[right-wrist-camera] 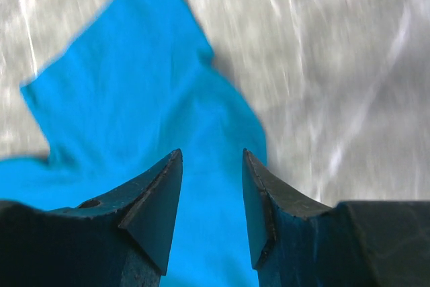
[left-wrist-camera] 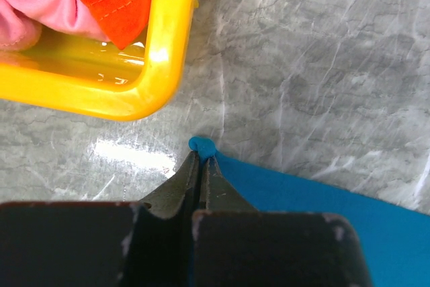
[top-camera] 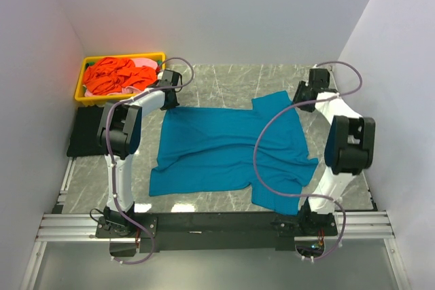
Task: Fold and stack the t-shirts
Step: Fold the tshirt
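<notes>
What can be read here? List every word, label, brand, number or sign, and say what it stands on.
None: no text can be read in any view.
teal-blue t-shirt: plain, no print.
orange-red t-shirts: crumpled, no print showing.
yellow tray: plain plastic, no marking showing.
left arm and right arm: no lettering visible.
The right wrist view is blurred, but shows only plain cloth and table.

The large teal-blue cloth t-shirt [top-camera: 231, 151] is soft, matt and lightly creased, the grey veined stone-look tabletop [left-wrist-camera: 322, 52] smooth with a faint sheen, the rectangular yellow plastic tray [left-wrist-camera: 168, 45] glossy and light-catching, and the crumpled orange-red cloth shirts [top-camera: 115, 76] and soft pink cloth shirt [left-wrist-camera: 33, 5] inside it matt, the orange hem visibly stitched.
</notes>
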Tool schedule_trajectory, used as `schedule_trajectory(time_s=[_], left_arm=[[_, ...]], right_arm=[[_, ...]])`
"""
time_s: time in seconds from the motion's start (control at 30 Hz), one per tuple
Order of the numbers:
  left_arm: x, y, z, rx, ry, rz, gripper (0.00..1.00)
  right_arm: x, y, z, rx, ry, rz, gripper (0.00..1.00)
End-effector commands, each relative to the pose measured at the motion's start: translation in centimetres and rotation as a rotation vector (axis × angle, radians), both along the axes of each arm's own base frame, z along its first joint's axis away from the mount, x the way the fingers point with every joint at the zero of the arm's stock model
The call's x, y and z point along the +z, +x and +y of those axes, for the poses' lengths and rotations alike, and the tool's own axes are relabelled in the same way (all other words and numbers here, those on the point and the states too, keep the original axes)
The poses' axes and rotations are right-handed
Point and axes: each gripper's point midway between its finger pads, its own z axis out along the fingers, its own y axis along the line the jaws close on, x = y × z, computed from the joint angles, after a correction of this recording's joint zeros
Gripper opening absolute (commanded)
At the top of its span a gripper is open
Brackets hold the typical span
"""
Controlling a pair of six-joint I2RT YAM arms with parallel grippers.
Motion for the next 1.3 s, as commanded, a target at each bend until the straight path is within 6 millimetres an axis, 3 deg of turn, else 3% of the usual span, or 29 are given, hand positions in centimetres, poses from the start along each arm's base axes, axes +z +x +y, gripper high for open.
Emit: schedule_trajectory(time_s=[0.0,0.03,0.07,0.2,0.23,0.27,0.47,0.87,1.27], left_arm=[[-1.0,-2.0,1.1,-0.008,0.049,0.074,0.01],[-1.0,-2.0,1.0,-0.009,0.047,0.074,0.01],[-1.0,-2.0,0.9,-0.01,0.047,0.074,0.01],[-1.2,-2.1,0.6,-0.017,0.048,0.078,0.01],[-1.1,-2.0,0.6,-0.017,0.047,0.077,0.01],[-1.1,-2.1,0.6,-0.018,0.049,0.078,0.01],[-0.8,-1.9,0.6,-0.018,0.047,0.071,0.01],[-0.4,-1.9,0.7,-0.017,0.055,0.066,0.01],[-0.1,-1.8,0.6,-0.02,0.056,0.058,0.01]], right_arm=[[1.5,3.5,-0.9,0.054,-0.055,-0.054,0.48],[0.4,4.0,-0.9,0.064,-0.05,-0.029,0.49],[1.4,5.2,-0.9,0.073,-0.051,-0.054,0.49],[0.2,6.8,-0.2,0.124,-0.017,-0.015,0.5],[-0.8,7.0,-0.2,0.13,-0.014,0.008,0.5],[-0.4,7.7,-0.2,0.132,-0.015,0.001,0.5],[-2.0,7.2,0.0,0.134,0.004,0.055,0.5],[-3.4,9.3,0.4,0.15,0.009,0.079,0.49],[-4.8,10.1,1.5,0.174,-0.041,0.15,0.48]])
